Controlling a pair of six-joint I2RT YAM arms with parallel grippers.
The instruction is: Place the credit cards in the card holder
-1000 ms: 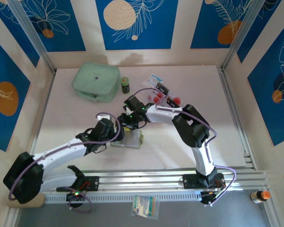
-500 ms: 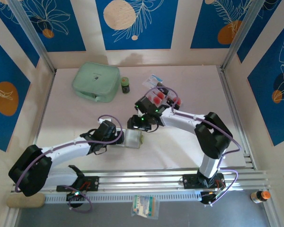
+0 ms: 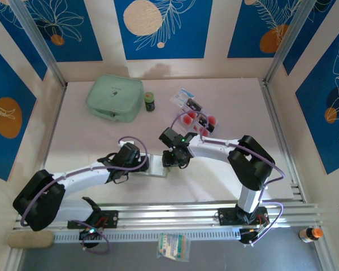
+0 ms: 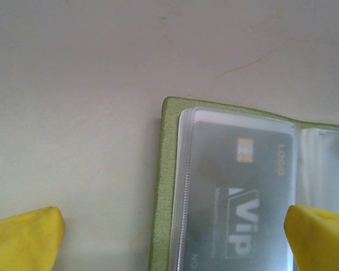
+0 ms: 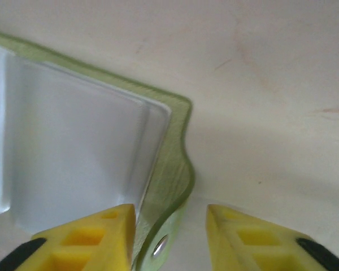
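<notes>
The olive-green card holder (image 3: 156, 169) lies open on the table between my two grippers. In the left wrist view its clear sleeves (image 4: 237, 186) hold a black card marked VIP (image 4: 246, 209). My left gripper (image 4: 172, 240) stands wide open, astride the holder's left edge (image 4: 161, 186). My right gripper (image 5: 169, 234) is open at the holder's right edge, and the snap tab (image 5: 165, 240) stands between its yellow fingertips, close against the left one. Clear plastic packs with red round things and black labels lie in a group behind the right arm.
A mint-green zip pouch (image 3: 114, 98) and a small dark bottle (image 3: 150, 101) stand at the back left. A sachet (image 3: 173, 247) and a small bottle (image 3: 311, 233) lie in front of the rail (image 3: 175, 217). Metal frame posts border both sides.
My right gripper has come from beside the left one, rightward and a little toward me, to the holder's right edge, and its jaws have narrowed. The left arm has shifted slightly right.
</notes>
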